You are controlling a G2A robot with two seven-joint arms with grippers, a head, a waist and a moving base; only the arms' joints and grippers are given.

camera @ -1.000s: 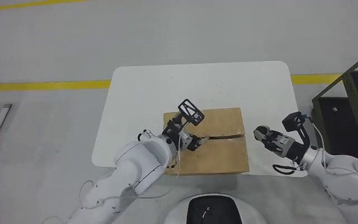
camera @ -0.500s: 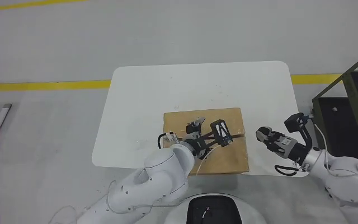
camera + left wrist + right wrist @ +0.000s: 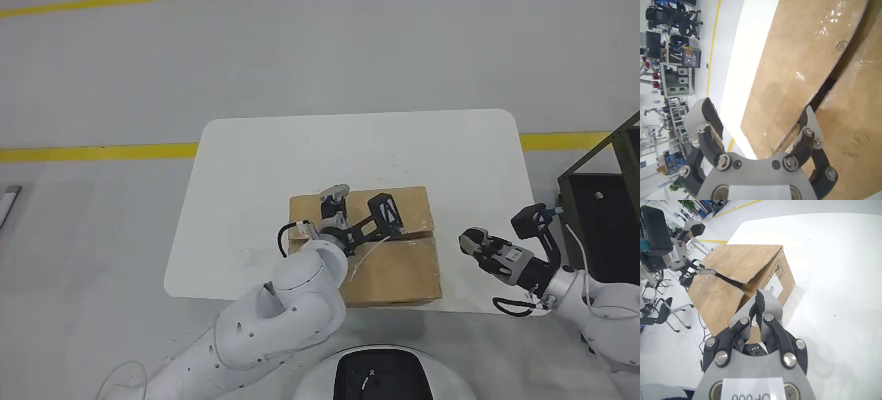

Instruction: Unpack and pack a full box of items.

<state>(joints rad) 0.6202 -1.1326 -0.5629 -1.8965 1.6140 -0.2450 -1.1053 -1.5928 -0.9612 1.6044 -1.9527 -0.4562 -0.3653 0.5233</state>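
The cardboard box (image 3: 780, 273) sits on the white table (image 3: 240, 190), close to the edge nearest the robot, with its top flaps folded in. The right gripper (image 3: 758, 303) hangs over the table just off the box's right end, jaws pressed together and empty. At the box's left end the left gripper (image 3: 757, 110) is spread wide: one finger (image 3: 809, 121) is inserted in the seam under the far flap (image 3: 415, 208), the other stands free above it. That flap's edge sits raised above the near flap (image 3: 400, 275).
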